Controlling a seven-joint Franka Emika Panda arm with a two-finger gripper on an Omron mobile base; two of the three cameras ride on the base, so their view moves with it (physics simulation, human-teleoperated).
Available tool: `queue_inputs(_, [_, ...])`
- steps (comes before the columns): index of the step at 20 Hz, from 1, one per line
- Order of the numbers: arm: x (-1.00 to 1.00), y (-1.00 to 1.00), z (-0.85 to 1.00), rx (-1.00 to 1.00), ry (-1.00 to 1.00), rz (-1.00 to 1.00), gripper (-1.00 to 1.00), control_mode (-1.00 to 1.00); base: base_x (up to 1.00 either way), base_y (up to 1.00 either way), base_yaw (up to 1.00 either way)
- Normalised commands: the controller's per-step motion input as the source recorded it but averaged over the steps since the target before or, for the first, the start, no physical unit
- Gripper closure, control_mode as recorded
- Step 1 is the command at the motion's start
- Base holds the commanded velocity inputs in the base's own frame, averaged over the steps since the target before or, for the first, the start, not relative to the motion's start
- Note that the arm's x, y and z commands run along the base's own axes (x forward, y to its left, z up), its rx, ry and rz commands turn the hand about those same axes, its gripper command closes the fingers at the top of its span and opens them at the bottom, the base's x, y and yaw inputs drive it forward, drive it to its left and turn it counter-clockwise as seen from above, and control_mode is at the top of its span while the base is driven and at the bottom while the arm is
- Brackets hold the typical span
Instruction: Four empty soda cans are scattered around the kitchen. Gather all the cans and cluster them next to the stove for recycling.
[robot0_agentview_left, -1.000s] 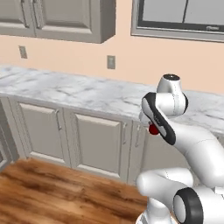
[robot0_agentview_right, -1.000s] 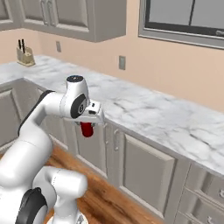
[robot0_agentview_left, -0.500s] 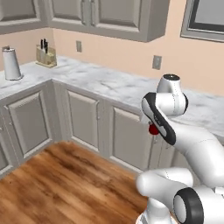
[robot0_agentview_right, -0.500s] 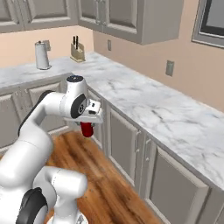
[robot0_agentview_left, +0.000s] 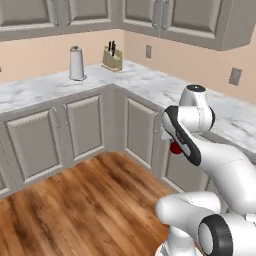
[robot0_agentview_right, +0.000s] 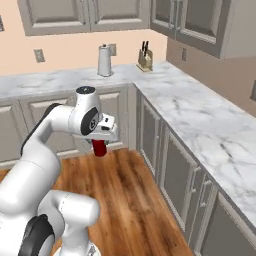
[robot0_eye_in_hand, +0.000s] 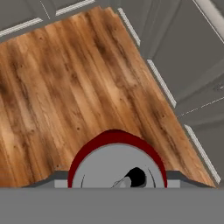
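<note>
The gripper is clamped on a red soda can, which hangs upright over the wood floor, out in front of the corner cabinets. Empty, it is likely light, thin-walled and slick, so a gentle mid-wall squeeze suits it best.

Red soda can in the claw (above wood floor).

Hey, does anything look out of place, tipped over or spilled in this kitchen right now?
Nothing stands out. The paper towel roll and knife block stand upright on the marble counter. The red soda can hangs upright in the end effector above the wood floor, with no spill.
</note>
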Motion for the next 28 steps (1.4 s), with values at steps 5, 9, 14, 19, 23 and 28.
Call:
queue_inputs(5, [0.00, 0.00, 0.00, 0.00, 0.00, 0.00, 1.00, 1.00, -0.07, 0.06, 0.50])
queue_inputs(9, [0.00, 0.00, 0.00, 0.00, 0.00, 0.00, 1.00, 1.00, 0.02, 0.19, 0.47])
queue_inputs(14, [0.00, 0.00, 0.00, 0.00, 0.00, 0.00, 1.00, 1.00, 0.40, 0.18, 0.37])
queue_inputs(19, [0.00, 0.00, 0.00, 0.00, 0.00, 0.00, 1.00, 1.00, 0.79, 0.03, 0.29])
queue_inputs(23, [0.00, 0.00, 0.00, 0.00, 0.00, 0.00, 1.00, 1.00, 1.00, 0.00, 0.20])
queue_inputs(28, [0.00, 0.00, 0.00, 0.00, 0.00, 0.00, 1.00, 1.00, 1.00, -0.02, 0.10])
